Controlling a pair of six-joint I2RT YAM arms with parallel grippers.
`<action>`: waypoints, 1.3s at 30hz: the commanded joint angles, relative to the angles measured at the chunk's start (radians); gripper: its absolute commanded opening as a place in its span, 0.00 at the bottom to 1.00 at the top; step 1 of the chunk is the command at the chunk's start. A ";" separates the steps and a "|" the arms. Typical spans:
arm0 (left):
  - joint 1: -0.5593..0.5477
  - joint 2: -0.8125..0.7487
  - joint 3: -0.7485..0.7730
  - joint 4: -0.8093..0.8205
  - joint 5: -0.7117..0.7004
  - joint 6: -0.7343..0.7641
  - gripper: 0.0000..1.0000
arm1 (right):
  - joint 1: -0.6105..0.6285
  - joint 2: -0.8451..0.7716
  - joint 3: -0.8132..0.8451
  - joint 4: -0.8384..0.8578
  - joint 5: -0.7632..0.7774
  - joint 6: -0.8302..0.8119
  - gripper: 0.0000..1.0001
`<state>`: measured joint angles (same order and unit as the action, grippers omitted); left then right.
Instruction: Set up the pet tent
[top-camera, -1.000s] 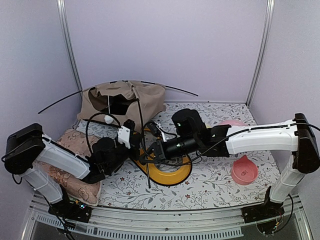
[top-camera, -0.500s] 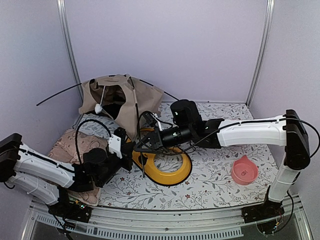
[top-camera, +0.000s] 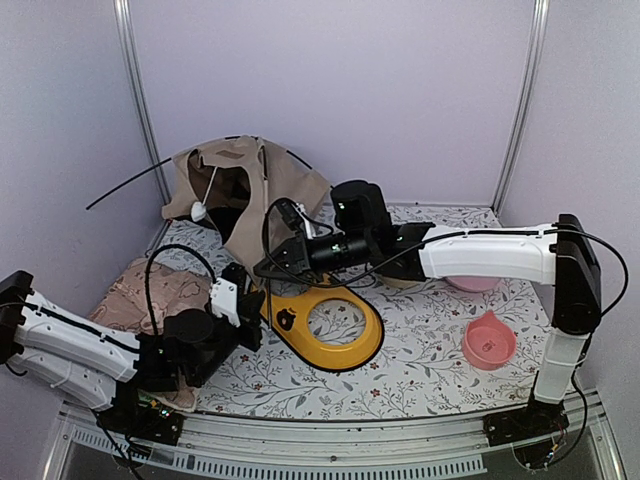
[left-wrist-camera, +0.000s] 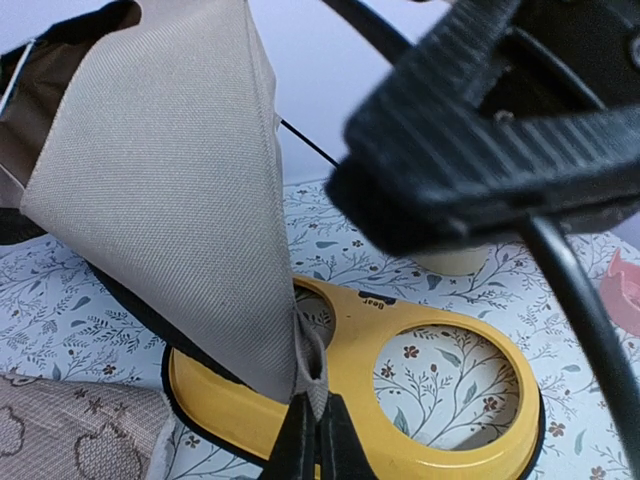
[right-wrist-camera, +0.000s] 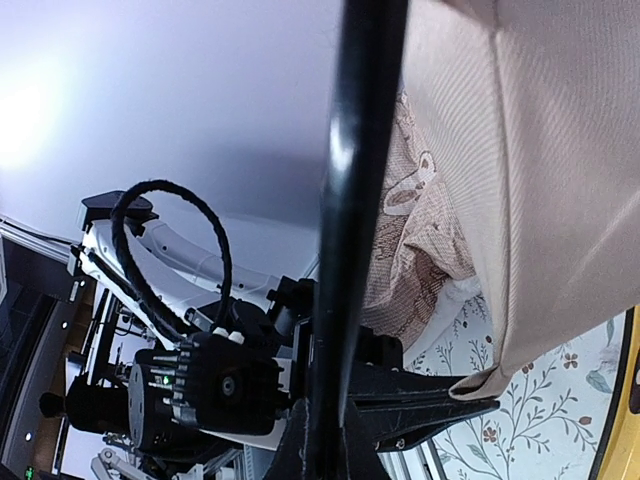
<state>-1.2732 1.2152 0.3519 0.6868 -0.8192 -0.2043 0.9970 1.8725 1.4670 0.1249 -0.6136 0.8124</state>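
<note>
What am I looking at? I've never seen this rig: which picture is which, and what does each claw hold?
Two robot arms are bolted at the near edge of the table, each ending in a two-finger gripper. The wide picture looks down from above and behind them; the other two come from cameras on the wrists. On the table are a tan tent, a yellow tray, a pink bowl and a cushion. The left gripper is shut on a corner of the tent's fabric. The right gripper is shut on the tent's black pole.
</note>
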 joint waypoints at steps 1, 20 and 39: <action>-0.131 -0.008 -0.010 -0.115 0.095 -0.036 0.00 | -0.083 0.022 0.096 0.128 0.194 -0.024 0.00; -0.269 -0.012 0.005 -0.269 -0.004 -0.170 0.00 | -0.097 0.098 0.171 0.156 0.346 -0.039 0.00; -0.311 -0.030 0.011 -0.312 -0.009 -0.190 0.00 | -0.102 0.140 0.171 0.184 0.499 -0.079 0.00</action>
<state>-1.4662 1.1847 0.3595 0.4328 -1.0195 -0.3786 0.9924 2.0006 1.5791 0.1436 -0.3813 0.7429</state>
